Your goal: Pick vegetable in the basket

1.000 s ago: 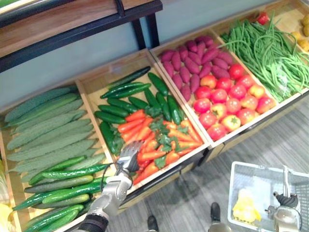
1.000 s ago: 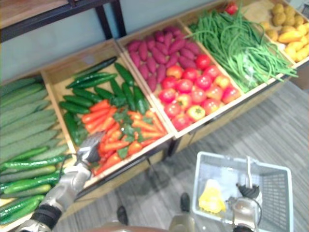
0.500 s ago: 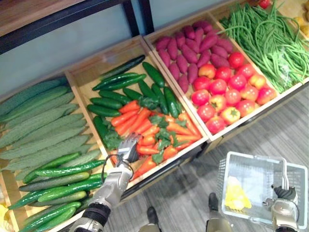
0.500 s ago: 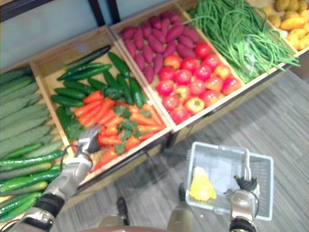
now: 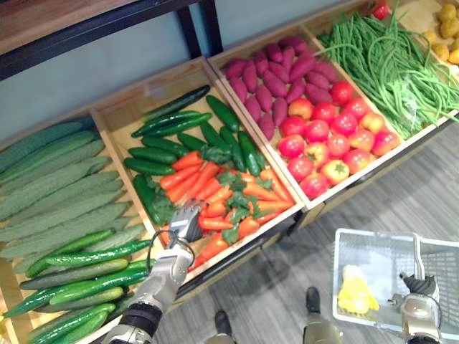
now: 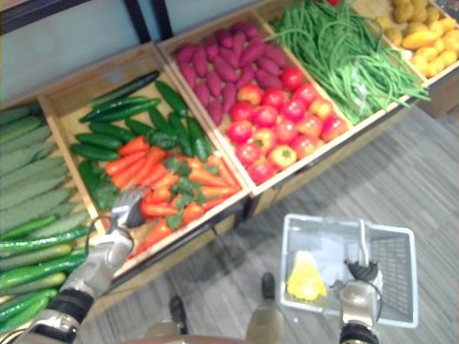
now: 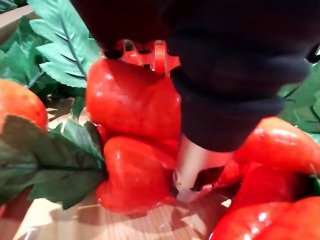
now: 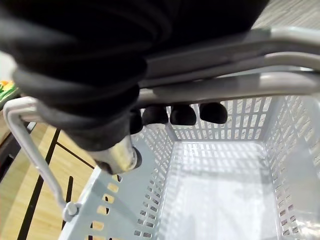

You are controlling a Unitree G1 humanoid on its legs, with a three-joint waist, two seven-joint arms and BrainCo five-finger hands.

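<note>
- Wooden crates [image 5: 136, 104] of vegetables fill the display; the whole view has shifted over the last second, so the camera moved, not the produce.
- Left hand [image 5: 185, 222] stays at the near corner of the carrots [image 5: 215, 188], seemingly lower among them; I judge the grab begun, with nothing lifted.
- Its fingers are buried between carrots, so I cannot tell whether they have closed.
- Right hand [image 6: 356, 292] curls round the handle [image 8: 225, 85] of the basket [image 6: 401, 265], which holds a yellow item [image 6: 305, 279] too indistinct to name.
</note>
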